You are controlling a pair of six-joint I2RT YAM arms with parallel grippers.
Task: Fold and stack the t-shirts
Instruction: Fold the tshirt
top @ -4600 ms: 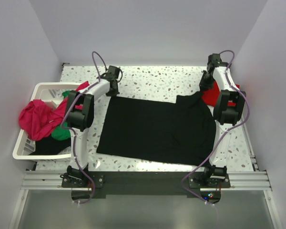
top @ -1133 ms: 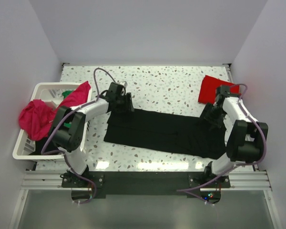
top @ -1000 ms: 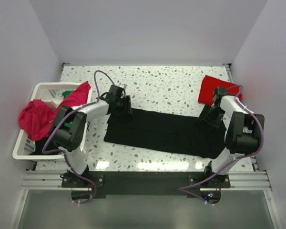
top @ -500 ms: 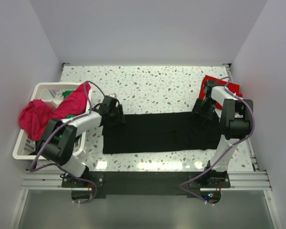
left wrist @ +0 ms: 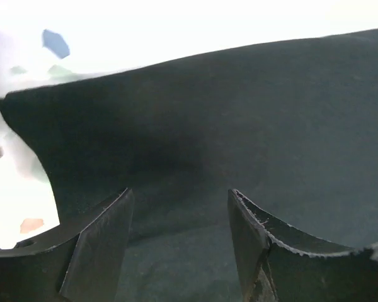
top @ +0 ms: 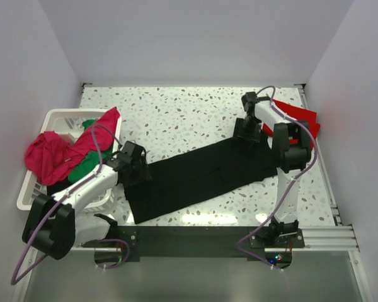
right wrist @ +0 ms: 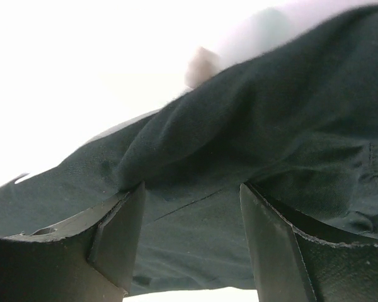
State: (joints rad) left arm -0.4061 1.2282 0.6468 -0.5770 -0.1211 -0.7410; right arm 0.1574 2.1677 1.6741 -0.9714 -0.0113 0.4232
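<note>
The black t-shirt (top: 201,176) lies folded into a long strip, slanting from the near left up to the far right of the table. My left gripper (top: 137,171) rests on its left end, jaws apart over flat black cloth (left wrist: 239,113), nothing pinched; left gripper (left wrist: 179,195). My right gripper (top: 244,134) sits on the strip's far right end, also open, with bunched black cloth (right wrist: 252,126) ahead of it; right gripper (right wrist: 192,189). A red t-shirt (top: 299,116) lies folded at the back right. Magenta (top: 47,157) and green (top: 82,173) t-shirts spill from the basket.
A white slatted laundry basket (top: 57,115) stands at the table's left edge, close beside my left arm. The speckled tabletop (top: 189,113) runs to walls at the back and both sides. A metal rail (top: 189,236) with the arm bases lines the near edge.
The black shirt went from spread flat to a narrow strip, then swung from level to slanted. My left gripper slid nearer and leftward; my right gripper moved back and left.
</note>
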